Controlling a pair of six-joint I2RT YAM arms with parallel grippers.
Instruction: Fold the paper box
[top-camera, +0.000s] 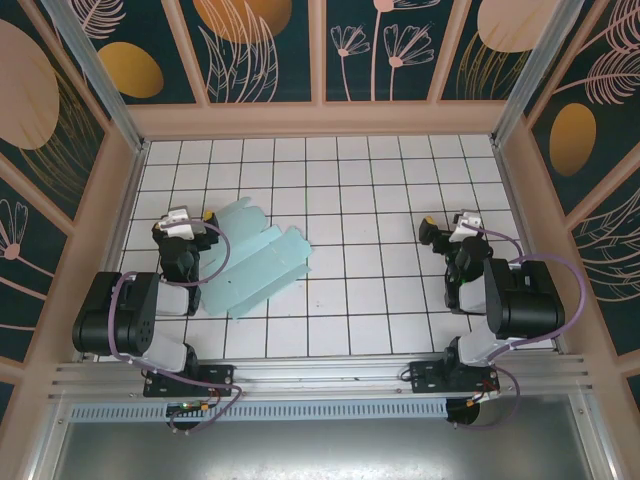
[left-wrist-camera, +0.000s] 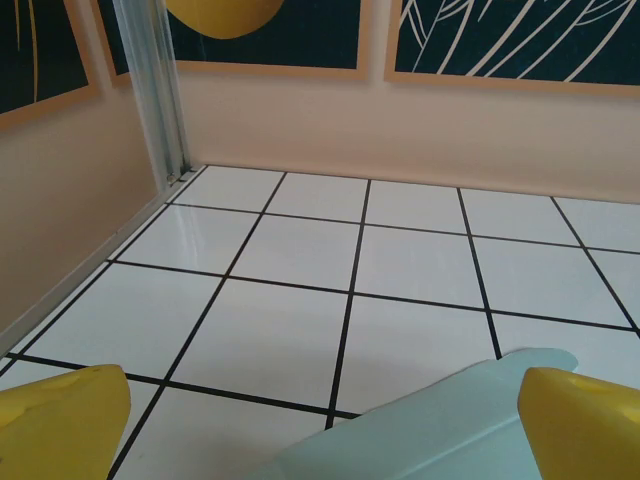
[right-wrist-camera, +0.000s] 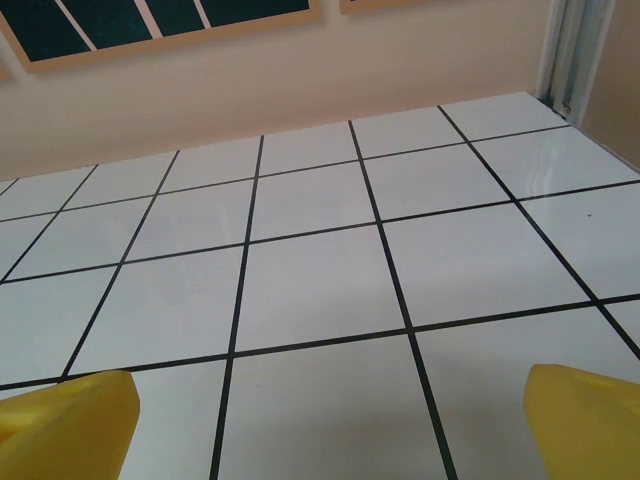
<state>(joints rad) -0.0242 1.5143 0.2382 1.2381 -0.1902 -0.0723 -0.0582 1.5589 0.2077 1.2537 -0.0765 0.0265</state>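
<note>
The paper box is a flat, creased mint-blue sheet with rounded flaps, lying on the white tiles left of centre. My left gripper hovers at the sheet's left edge. In the left wrist view its yellow fingertips stand far apart, open, and a flap of the paper box lies low between them, nearer the right fingertip; I cannot tell whether it touches. My right gripper sits well to the right, apart from the sheet. Its yellow fingertips are spread open over bare tiles.
The tiled floor is boxed in by pale peach walls at the back and both sides. An aluminium post stands in the back left corner. Both arm bases sit on a rail along the near edge.
</note>
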